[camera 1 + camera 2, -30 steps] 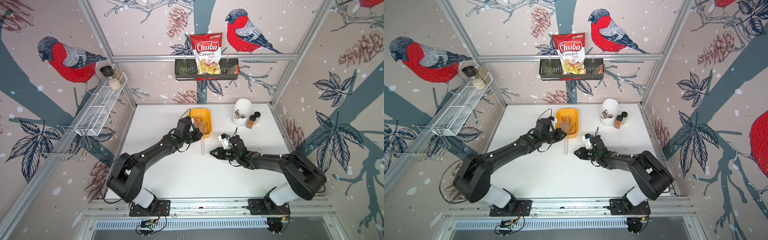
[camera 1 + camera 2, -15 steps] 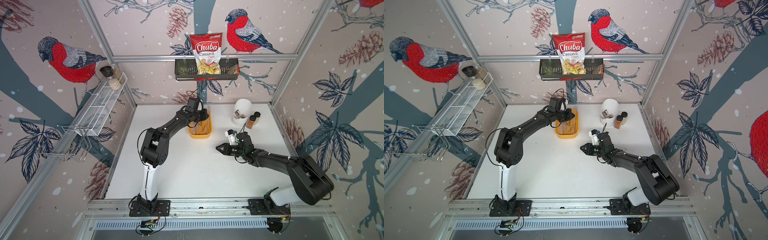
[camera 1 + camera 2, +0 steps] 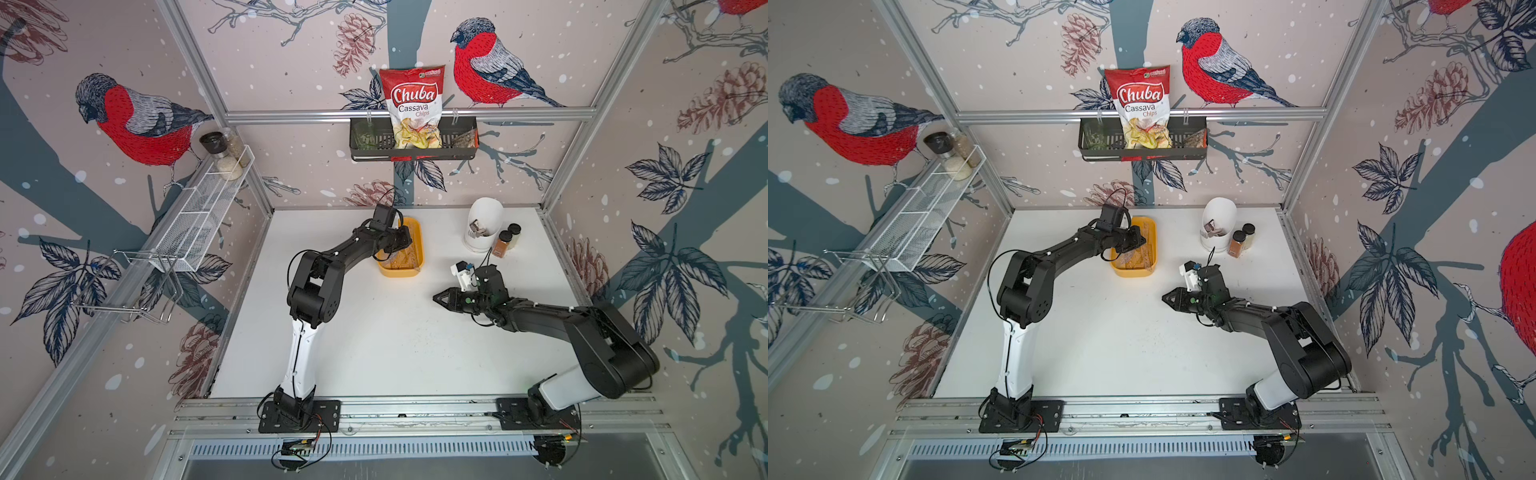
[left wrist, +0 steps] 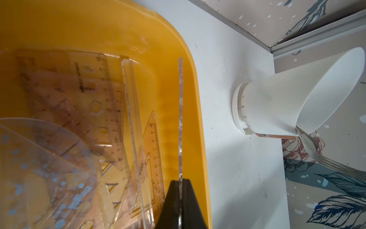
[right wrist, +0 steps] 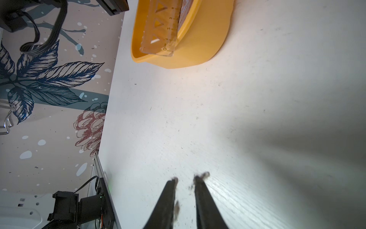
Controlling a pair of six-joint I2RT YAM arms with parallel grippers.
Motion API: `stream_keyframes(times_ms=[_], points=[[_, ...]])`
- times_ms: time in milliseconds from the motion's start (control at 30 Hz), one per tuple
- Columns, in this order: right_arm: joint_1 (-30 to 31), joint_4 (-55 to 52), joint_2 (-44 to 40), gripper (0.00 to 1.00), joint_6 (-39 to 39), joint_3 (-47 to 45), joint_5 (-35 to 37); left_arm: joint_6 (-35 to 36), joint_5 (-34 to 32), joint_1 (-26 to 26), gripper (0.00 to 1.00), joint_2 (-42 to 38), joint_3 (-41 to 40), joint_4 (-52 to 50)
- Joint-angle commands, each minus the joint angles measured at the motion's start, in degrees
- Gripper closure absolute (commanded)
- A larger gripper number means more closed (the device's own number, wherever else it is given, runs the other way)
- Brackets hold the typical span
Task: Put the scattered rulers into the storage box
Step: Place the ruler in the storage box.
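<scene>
Left claw (image 4: 180, 182): pinches ruler (image 4: 180, 119) above box (image 4: 195, 83).
Right claw (image 5: 185, 179): slightly spread, empty.
Risk: released on edge, ruler may tip outside.

The yellow-orange storage box (image 3: 400, 272) stood out against a white table (image 3: 395, 345). Its see-through rulers (image 4: 111, 103) looked amber with black scale marks, beside a protractor (image 4: 39, 158) dotted pale blue and a clear straight ruler (image 4: 180, 119) in the black left gripper (image 4: 180, 181). Nearby were a white pot (image 3: 485, 218), a red-and-white chips bag (image 3: 413, 104), a black wire basket (image 3: 457, 154), and pale pink wallpaper (image 3: 291, 50) of red-breasted, grey-backed birds, russet pine cones and teal branches.
</scene>
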Motion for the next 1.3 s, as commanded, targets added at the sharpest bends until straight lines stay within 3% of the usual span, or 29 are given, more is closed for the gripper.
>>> stream_keyframes(times_ms=[0, 433, 1100, 1133, 1167, 1267], points=[[-0.06, 1.86, 0.43, 0.75, -0.62, 0.38, -1.25, -0.55, -0.86, 0.42, 1.00, 0.56, -0.54, 2.79], [-0.02, 2.22, 1.37, 0.75, -0.53, 0.87, -2.53, -0.66, 2.16, 2.40, 1.00, 0.61, 3.79, 2.30], [-0.86, 0.77, 0.00, 0.75, -1.62, 0.55, -2.21, -0.26, 1.18, 1.88, 1.00, 3.70, 0.16, 3.60], [-1.11, 0.40, -0.17, 0.74, -1.82, 0.72, -2.11, -0.27, 1.09, 1.88, 0.93, 3.46, -0.42, 3.71], [-1.43, -0.15, -0.47, 0.70, -2.15, 0.98, -1.85, -0.26, 0.89, 1.88, 0.79, 3.13, -1.08, 3.74], [-2.84, -3.39, -1.99, 0.50, -4.21, 2.11, -0.19, 0.27, -0.39, 1.71, 0.43, 0.19, -4.16, 4.40]])
